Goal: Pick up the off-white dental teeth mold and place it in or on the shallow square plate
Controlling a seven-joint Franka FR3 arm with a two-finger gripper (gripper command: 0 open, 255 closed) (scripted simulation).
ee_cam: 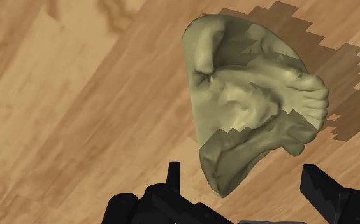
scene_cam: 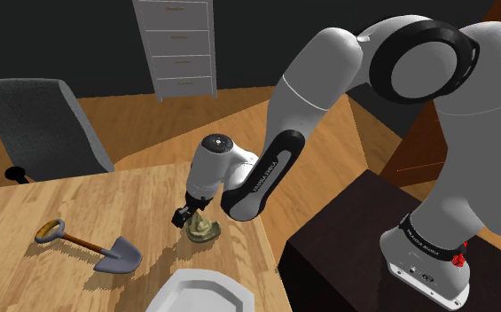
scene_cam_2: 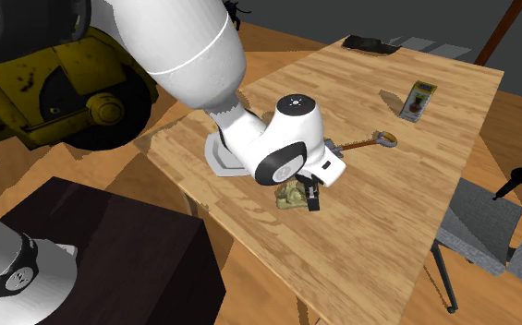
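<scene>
The teeth mold point(scene_cam: 203, 229) is a pale olive-beige lump lying on the wooden table point(scene_cam: 71, 199), just beyond the white square plate point(scene_cam: 199, 292) at the shoulder view's bottom edge. My black gripper point(scene_cam: 189, 215) hangs right over the mold and is open. In the wrist view the mold point(ee_cam: 248, 105) lies just ahead of the fingers, its narrow end reaching between the spread fingertips point(ee_cam: 174, 170), which do not touch it. In the second exterior view the mold point(scene_cam_2: 291, 195) peeks out under the hand point(scene_cam_2: 312, 196), and the arm hides most of the plate point(scene_cam_2: 218, 161).
A small shovel point(scene_cam: 97, 249) with a wooden handle lies on the table to the shoulder view's left of the mold. A grey chair point(scene_cam: 44, 124) and a white drawer cabinet point(scene_cam: 179, 44) stand beyond. A yellow device point(scene_cam_2: 420, 100) stands on the floor off the table. The dark stand point(scene_cam: 364, 248) borders the table.
</scene>
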